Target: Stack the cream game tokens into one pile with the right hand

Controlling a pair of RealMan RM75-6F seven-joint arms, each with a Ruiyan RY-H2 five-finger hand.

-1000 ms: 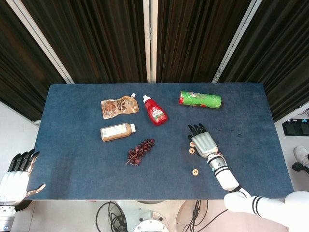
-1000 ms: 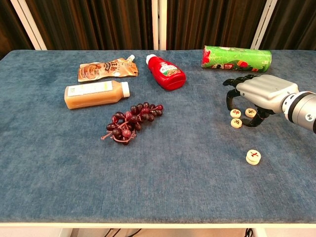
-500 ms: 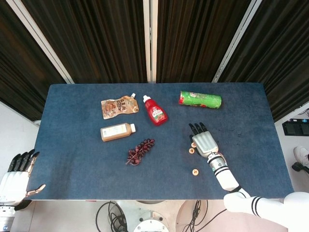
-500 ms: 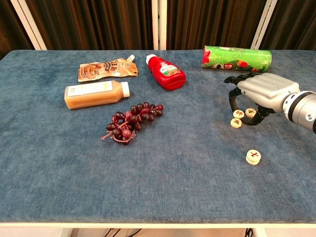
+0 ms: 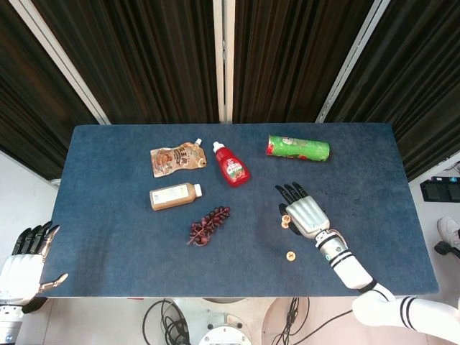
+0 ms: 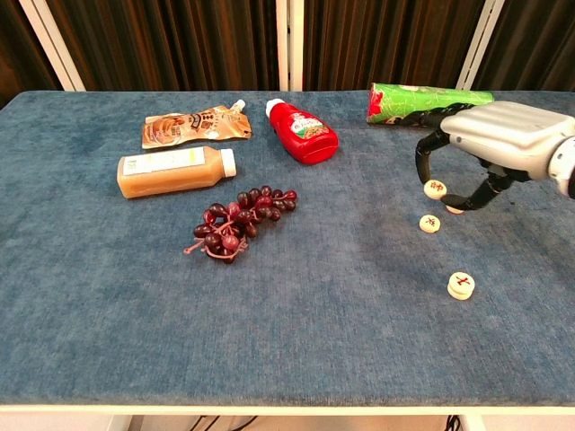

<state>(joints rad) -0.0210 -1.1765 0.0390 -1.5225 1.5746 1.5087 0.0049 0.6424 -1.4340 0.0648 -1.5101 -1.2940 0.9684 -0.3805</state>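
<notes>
My right hand (image 6: pixel 490 148) hovers above the blue table at the right and pinches one cream token (image 6: pixel 435 189) at its fingertips, lifted slightly off the cloth. A second token (image 6: pixel 452 209) peeks out beside the thumb. Another cream token (image 6: pixel 430 223) lies flat just below the hand. Nearer the front edge sits a thicker cream token pile (image 6: pixel 461 285). In the head view the right hand (image 5: pixel 305 214) covers most of this group; two tokens show at its left and the pile (image 5: pixel 290 255) below. My left hand (image 5: pixel 25 262) hangs open beyond the table's left front corner.
A green chip can (image 6: pixel 429 101) lies just behind the right hand. A red ketchup bottle (image 6: pixel 304 132), a brown pouch (image 6: pixel 193 125), a juice bottle (image 6: pixel 175 171) and a bunch of dark grapes (image 6: pixel 238 218) occupy the left and middle.
The right hand has risen from the cloth and taken one token up with it. The other tokens and the left hand stayed put.
</notes>
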